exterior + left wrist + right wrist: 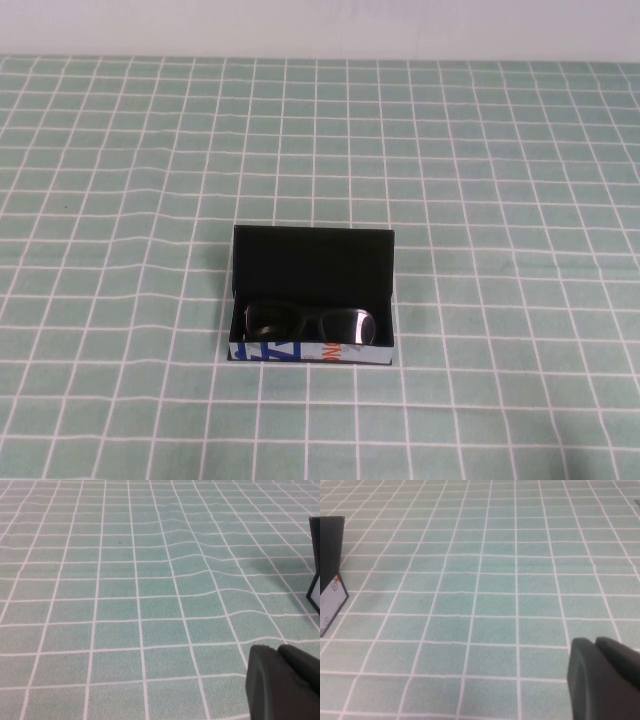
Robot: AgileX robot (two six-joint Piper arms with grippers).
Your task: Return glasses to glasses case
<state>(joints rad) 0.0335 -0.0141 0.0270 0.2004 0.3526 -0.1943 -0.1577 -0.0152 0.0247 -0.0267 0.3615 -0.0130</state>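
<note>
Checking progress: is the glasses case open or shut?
Open: the glasses case lid stands up, glasses lying inside. Neither hand is near it.

A staged tabletop: green checked cloth [120,200] against a plain white wall [320,25].

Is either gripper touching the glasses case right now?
Apart. The high view shows the black rectangular glasses case alone; each wrist view shows its gripper, left and right, over bare checked cloth.

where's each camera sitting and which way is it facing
High view: raised on the robot's side, angled down at the glasses case holding the glasses; no arms show.
Left wrist view: low over the tablecloth; left claw at corner.
Right wrist view: likewise; right claw.
All three share the case.
</note>
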